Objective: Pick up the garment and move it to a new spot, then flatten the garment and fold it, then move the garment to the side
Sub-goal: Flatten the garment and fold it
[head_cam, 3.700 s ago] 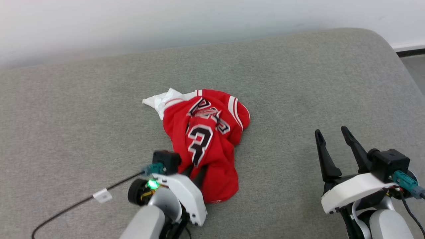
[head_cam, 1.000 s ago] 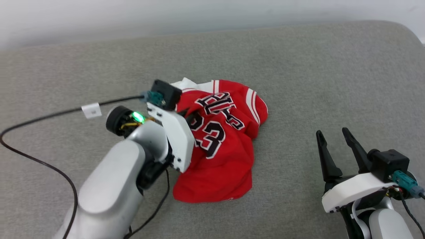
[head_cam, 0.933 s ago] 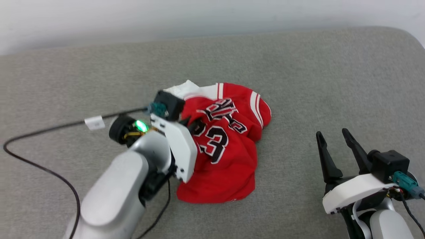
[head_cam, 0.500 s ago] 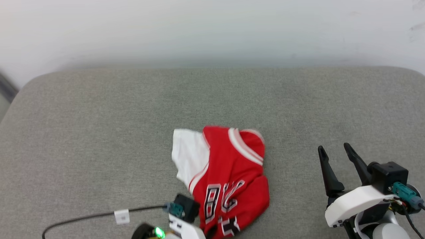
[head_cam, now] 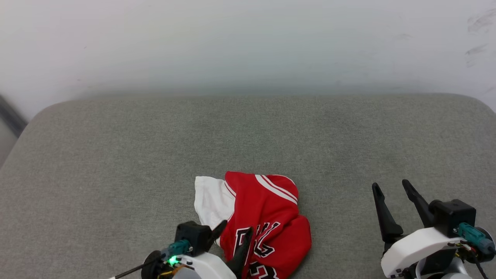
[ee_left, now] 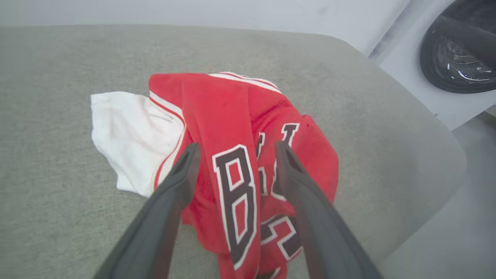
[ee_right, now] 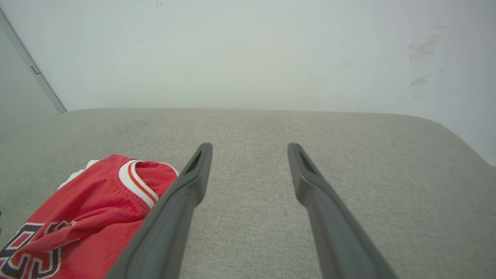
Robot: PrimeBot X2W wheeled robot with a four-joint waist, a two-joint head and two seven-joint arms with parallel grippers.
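Head view: crumpled garment (head_cam: 267, 209) at the near edge of the grey cushion (head_cam: 116, 155).
Left gripper (head_cam: 236, 226) hovers above its lettered folds, jaws parted; right gripper (head_cam: 390, 184) spread wide over bare cushion, well apart.

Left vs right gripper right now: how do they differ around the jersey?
The left gripper is above a fold of the red jersey, no cloth between its fingers; the right gripper is over bare grey cushion, apart from the jersey. In the head view the left gripper's fingers lean right, the right gripper's lean left. Shared: both open, neither clamping cloth.
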